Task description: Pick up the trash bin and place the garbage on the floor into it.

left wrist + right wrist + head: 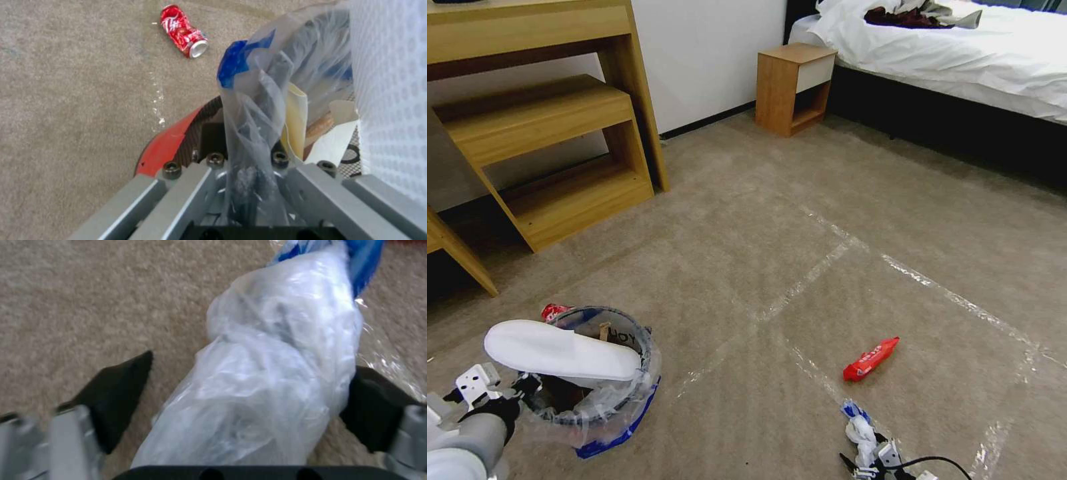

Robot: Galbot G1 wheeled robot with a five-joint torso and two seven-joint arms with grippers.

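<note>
The left arm (467, 433) was a smooth light-grey cylinder ending in a black wrist collar and a white bracket pierced with small holes. Its left gripper (249, 173) had grey metal bars fastened by 4 black socket-head screws. The right gripper (240, 396) carried 2 black wedge-shaped pads on silver-grey links, with a black cable looping beside it.

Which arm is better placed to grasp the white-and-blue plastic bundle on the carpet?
Right: the right gripper is open astride the bundle; the left gripper holds the trash bin.
</note>
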